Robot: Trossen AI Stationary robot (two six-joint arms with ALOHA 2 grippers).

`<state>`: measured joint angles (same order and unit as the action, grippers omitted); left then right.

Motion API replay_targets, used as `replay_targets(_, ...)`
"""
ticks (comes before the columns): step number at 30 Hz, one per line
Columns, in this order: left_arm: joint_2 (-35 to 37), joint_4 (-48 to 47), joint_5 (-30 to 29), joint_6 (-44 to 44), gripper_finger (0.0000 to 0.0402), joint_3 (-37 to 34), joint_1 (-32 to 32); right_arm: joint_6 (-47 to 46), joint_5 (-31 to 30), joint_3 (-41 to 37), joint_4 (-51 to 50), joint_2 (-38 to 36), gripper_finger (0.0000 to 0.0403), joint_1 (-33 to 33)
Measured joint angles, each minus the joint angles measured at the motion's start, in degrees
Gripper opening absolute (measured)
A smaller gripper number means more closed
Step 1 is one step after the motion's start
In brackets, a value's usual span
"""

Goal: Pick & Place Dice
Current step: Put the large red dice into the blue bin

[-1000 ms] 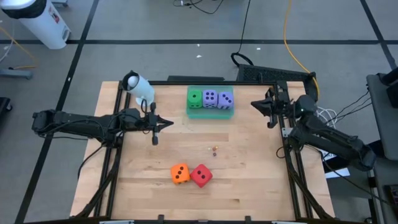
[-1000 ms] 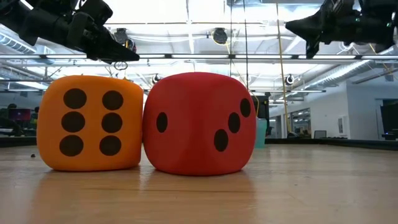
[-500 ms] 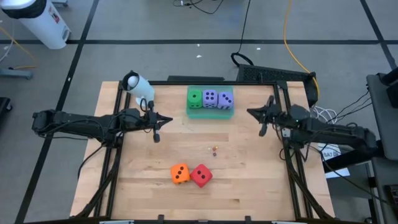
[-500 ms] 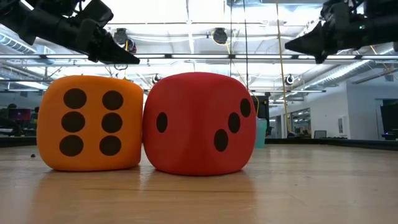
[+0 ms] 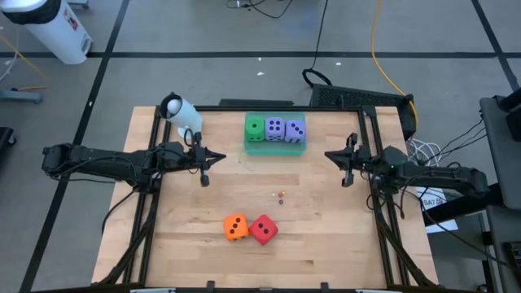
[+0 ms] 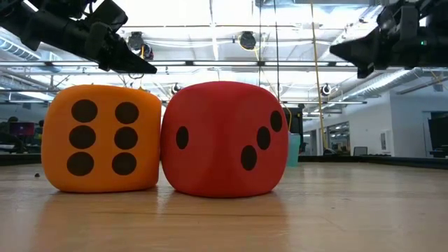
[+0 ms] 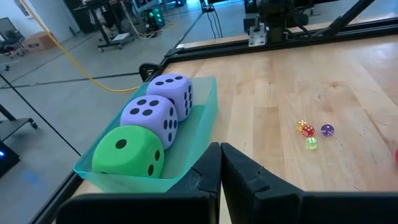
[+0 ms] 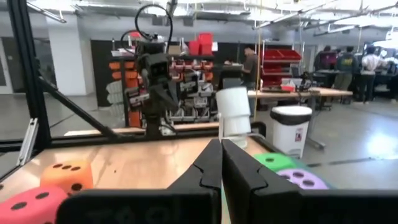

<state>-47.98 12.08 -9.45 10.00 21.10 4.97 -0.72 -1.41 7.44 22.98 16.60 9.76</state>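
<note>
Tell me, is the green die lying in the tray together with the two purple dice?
Yes, the green die sits at one end of the teal tray, in a row with the two purple dice.

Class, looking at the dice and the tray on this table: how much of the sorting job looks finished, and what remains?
Done: the green soft die and two purple soft dice sit in the shallow green tray.
In hand: nothing; the left gripper and right gripper are both shut and empty, above the table.
Left: the orange soft die and red soft die lie touching on the wooden tabletop.
</note>
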Motion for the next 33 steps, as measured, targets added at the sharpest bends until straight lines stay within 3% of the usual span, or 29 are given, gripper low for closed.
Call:
replay_targets(20, 0.0, 0.2, 0.1, 0.0, 0.0021, 0.0, 0.0, -1.4, -1.6, -1.9, 1.1, 0.9, 0.0, 0.0)
replay_targets(25, 0.0, 0.2, 0.1, -0.2, 0.0021, 0.0, 0.0, 1.5, -2.1, 5.5, -0.5, 6.9, 0.0, -1.8)
replay_targets(33, 0.0, 0.5, 0.1, -0.4, 0.0021, 0.0, 0.0, 1.7, -9.4, 22.2, -14.9, 25.0, 0.0023, -5.7)
